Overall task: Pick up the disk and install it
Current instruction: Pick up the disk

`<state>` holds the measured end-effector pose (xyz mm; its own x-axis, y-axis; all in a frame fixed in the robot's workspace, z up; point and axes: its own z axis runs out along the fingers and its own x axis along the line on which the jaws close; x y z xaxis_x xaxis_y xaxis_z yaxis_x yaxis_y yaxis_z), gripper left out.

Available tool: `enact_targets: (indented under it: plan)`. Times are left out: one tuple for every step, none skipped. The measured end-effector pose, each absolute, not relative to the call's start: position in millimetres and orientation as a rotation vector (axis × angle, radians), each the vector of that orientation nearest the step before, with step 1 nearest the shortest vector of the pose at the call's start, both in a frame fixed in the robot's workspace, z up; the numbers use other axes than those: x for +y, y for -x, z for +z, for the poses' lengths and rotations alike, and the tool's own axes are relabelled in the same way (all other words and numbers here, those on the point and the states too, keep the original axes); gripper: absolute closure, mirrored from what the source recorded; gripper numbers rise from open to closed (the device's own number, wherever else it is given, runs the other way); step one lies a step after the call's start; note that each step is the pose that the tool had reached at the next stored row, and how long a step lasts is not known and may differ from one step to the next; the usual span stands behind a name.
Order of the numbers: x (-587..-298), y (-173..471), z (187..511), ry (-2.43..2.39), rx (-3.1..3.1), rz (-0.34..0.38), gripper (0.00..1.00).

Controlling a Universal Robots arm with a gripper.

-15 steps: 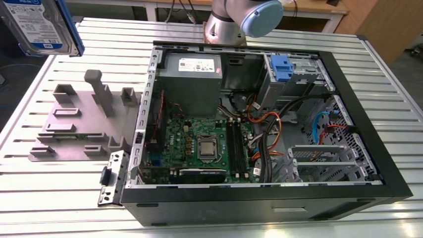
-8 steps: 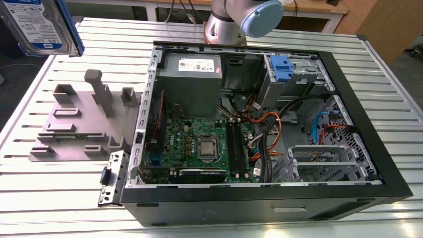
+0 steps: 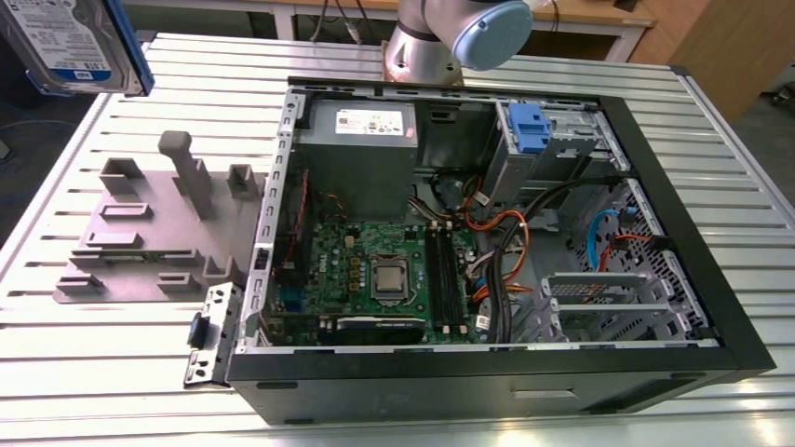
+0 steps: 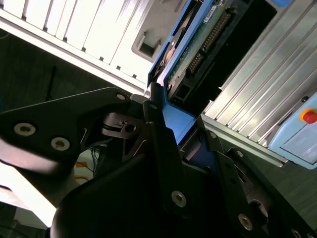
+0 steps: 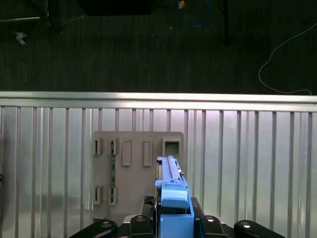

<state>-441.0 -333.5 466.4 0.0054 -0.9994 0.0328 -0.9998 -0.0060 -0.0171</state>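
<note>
Fingers (image 4: pixel 163 153) first: clamps both on the blue frame of the disk (image 4: pixel 198 44), one per side, closed hard against it with no slack. Has the gripper (image 4: pixel 181 116) at one short end of the disk in the second wrist view, with the green circuit face and connector row turned to that camera. Holds the disk edge-on in the first wrist view, well above the grey holder (image 5: pixel 133 183) and the slatted table (image 5: pixel 257 163), touching neither.

Puts the disk at 10 o'clock in the exterior view, label side out, cut by the picture's corner, well apart from the computer case (image 3: pixel 497 382). Shows the case open-sided in the middle of the table:
- green board (image 3: pixel 372 270) flat inside at its 7 o'clock
- grey box (image 3: pixel 360 158) with a white sticker at 11 o'clock
- blue tab (image 3: pixel 528 126) on a metal cage (image 3: pixel 578 140) at 1 o'clock
- cables (image 3: pixel 497 223) between them

Places the grey holder at the case's 9 o'clock, just beside it, several slots and posts standing up. Has the arm (image 3: pixel 453 37) at the case's 12 o'clock, behind it. Shows a red button (image 4: pixel 309 116) on a pale blue box (image 4: pixel 297 144) in the second wrist view, past the table edge.
</note>
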Motion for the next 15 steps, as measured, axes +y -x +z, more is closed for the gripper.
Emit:
enact_targets:
  plan:
    - [-333.5,441.0,467.7,-2.220,-2.207,0.055,0.64]
    - [-333.5,441.0,468.9,-2.220,-2.207,0.055,0.64]
    - [-333.5,441.0,470.2,-2.220,-2.207,0.055,0.64]
    - [-333.5,441.0,471.6,-2.220,-2.207,0.055,0.64]
    - [-333.5,441.0,473.2,-2.220,-2.207,0.055,0.64]
    - [-333.5,441.0,475.0,-2.220,-2.207,0.055,0.64]
    - [-333.5,441.0,476.7,-2.220,-2.207,0.055,0.64]
    - [-333.5,441.0,478.6,-2.220,-2.207,0.055,0.64]
    - [-333.5,441.0,480.7,-2.220,-2.207,0.055,0.64]
    - [-333.5,441.0,482.7,-2.220,-2.207,0.055,0.64]
    - [-333.5,441.0,484.3,-2.220,-2.207,0.055,0.64]
    - [-333.5,441.0,485.2,-2.220,-2.207,0.055,0.64]
    - [-333.5,441.0,485.7,-2.220,-2.207,0.055,0.64]
    - [-333.7,440.9,485.6,-2.220,-2.207,0.055,0.64]
    - [-334.4,441.0,485.6,-2.220,-2.207,0.055,0.64]
